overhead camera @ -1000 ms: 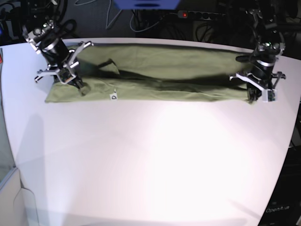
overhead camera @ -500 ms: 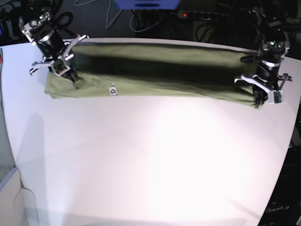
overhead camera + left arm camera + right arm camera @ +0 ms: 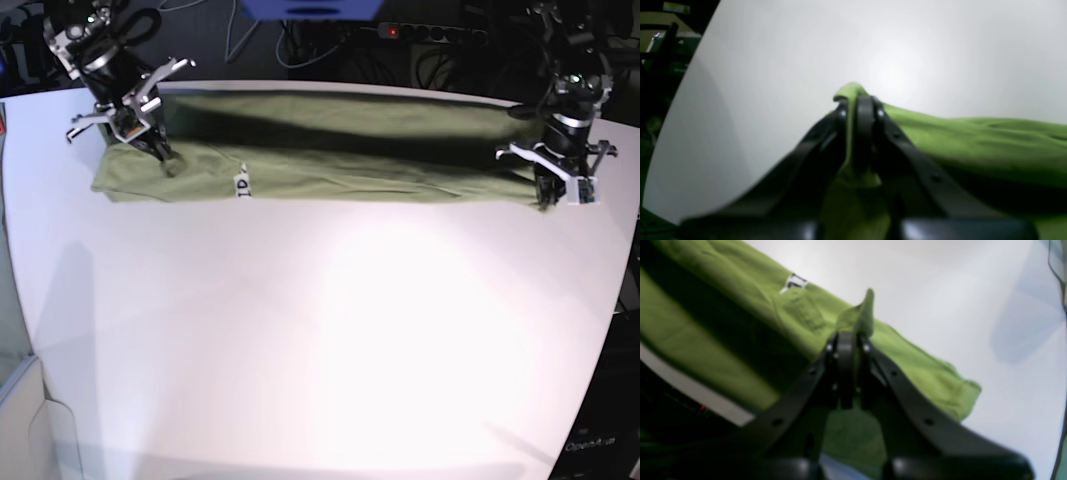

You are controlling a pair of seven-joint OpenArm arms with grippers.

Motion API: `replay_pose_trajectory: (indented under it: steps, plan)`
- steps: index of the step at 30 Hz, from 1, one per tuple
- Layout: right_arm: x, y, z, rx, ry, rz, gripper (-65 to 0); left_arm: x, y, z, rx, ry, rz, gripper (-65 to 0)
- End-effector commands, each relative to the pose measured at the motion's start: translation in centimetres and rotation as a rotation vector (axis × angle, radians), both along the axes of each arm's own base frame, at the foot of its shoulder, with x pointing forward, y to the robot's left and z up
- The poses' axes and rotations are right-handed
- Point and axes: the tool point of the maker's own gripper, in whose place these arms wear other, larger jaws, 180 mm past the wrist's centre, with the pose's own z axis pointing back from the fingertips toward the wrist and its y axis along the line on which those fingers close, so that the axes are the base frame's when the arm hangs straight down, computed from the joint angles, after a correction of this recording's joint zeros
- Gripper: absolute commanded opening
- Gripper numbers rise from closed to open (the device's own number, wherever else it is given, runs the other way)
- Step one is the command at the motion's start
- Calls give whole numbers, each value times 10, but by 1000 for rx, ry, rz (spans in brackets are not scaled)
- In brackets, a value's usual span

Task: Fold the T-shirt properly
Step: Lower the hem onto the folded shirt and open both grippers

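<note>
Table: white tabletop [image 3: 330, 340], filling most of the base view, bare in its near half.
T-shirt: olive-green T-shirt [image 3: 330, 150] stretched as a long, narrow band across the far part of the table, running nearly edge to edge; a dark crease runs along its length, and the near edge lies fairly straight.
Left arm: comes down from the far corner on the base view's right, wrist tipped steeply toward the table at the cloth's end.
Right arm: reaches in from the far corner on the base view's left, angled down and inward over the other end.
Left gripper: left gripper [image 3: 858, 100] has its jaws pressed together on a raised fold of the T-shirt, green cloth poking out past the tips.
Right gripper: right gripper [image 3: 848, 340] likewise pinches a peak of the T-shirt between closed jaws, near the cloth's end.
Label: small white label [image 3: 241, 187] marked "ID", on the near edge, closer to the right gripper.
</note>
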Motion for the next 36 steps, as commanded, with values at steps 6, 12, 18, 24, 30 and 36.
replay_pose_trajectory:
  steps: [6, 12, 18, 24, 30, 36]
  plan:
    - [-3, -3, 9, 15, -34, -9, -641, 0, 4, 9, 18, -32, -2, -627]
    - [-5, -5, 5, 16, -20, -15, -641, -2, 5, 7, 24, -24, -2, -627]
    - [-7, -6, -2, 20, -3, -22, -641, -7, 8, -5, 17, 10, 6, -627]
    - [-8, -7, -5, 18, 8, -26, -633, -9, 7, -9, 14, 22, -1, -625]
    - [-8, -8, -5, 18, 9, -27, -448, -14, -22, -14, -22, 45, -170, -622]
    - [-8, -8, -5, 17, 10, -28, -361, -33, -16, -20, -30, 77, -163, -516]
